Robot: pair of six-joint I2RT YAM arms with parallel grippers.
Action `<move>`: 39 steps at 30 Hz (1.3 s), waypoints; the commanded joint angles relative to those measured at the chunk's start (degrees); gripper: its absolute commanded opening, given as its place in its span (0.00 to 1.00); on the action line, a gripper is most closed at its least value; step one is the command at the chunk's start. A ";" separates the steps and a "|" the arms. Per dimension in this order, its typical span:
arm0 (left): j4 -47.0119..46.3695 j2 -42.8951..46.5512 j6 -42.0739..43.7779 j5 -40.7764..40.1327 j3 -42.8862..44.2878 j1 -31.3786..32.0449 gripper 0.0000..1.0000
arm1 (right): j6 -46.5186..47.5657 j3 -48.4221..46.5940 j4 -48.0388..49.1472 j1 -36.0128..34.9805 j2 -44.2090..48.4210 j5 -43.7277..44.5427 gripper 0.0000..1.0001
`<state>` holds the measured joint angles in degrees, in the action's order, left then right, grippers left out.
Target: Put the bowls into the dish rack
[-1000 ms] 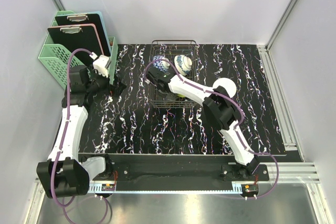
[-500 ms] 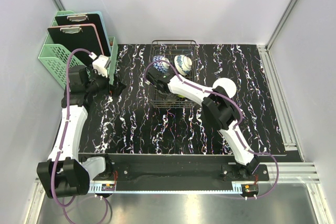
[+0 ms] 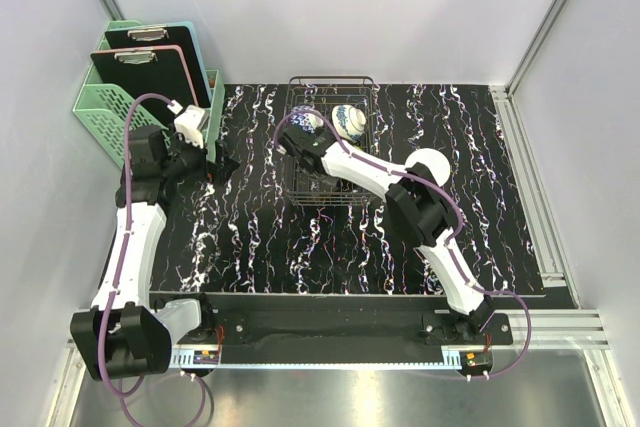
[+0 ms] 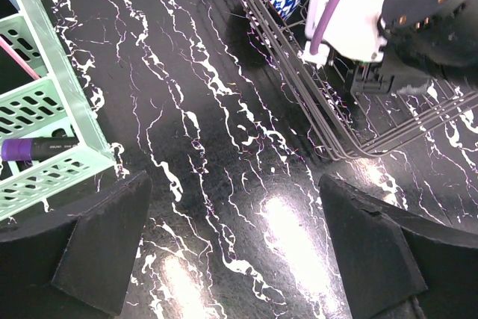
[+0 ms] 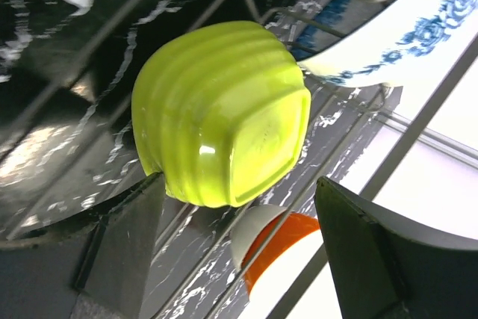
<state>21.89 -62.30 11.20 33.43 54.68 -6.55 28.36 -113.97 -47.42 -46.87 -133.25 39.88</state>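
Observation:
The dark wire dish rack (image 3: pixel 360 87) stands at the table's far middle, with two blue-patterned bowls (image 3: pixel 349 121) on edge in it. My right arm (image 3: pixel 352 164) reaches down into the rack. In the right wrist view the right gripper (image 5: pixel 239 248) is open. The lime green bowl (image 5: pixel 224 113) lies on its side on the wires just past the fingertips, its rim near the left finger (image 5: pixel 123 252). An orange bowl (image 5: pixel 287 252) lies lower down and a blue-patterned bowl (image 5: pixel 418 28) beyond. A cream-white bowl (image 3: pixel 432 162) sits on the table right of the rack. My left gripper (image 4: pixel 235 237) hangs open over bare table.
A mint green lattice basket (image 3: pixel 100 112) holding clipboards (image 3: pixel 165 67) stands at the far left, close to the left gripper; its corner (image 4: pixel 75 147) shows in the left wrist view. The rack's near corner (image 4: pixel 336 151) and the right arm's wrist (image 4: pixel 388 28) lie to the right there.
The right arm has shifted slightly toward the back of the rack with its jaws staying apart. The left arm has not moved.

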 commanded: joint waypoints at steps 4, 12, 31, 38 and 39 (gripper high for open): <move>-2.82 1.57 1.02 1.99 -0.71 -0.48 0.99 | 2.49 -2.22 4.00 3.27 0.71 4.68 0.86; -2.38 2.19 1.89 2.25 -0.10 -0.40 0.99 | 0.65 -2.83 2.69 3.19 6.76 -2.86 0.86; 5.97 1.04 11.82 3.42 8.17 9.16 0.99 | -17.10 -7.95 -9.71 22.75 23.47 -34.33 0.81; 6.06 -5.44 11.47 -2.57 11.67 22.52 0.99 | -17.91 5.59 -9.01 36.22 25.93 -37.42 0.76; 6.15 -6.50 11.56 -3.10 12.47 23.67 0.99 | -17.55 7.52 -8.49 37.11 26.46 -37.16 0.76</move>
<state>28.69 -64.45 21.47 35.00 62.46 12.67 11.70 -112.66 -54.30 -12.29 -110.00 5.17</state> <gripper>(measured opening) 0.987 0.770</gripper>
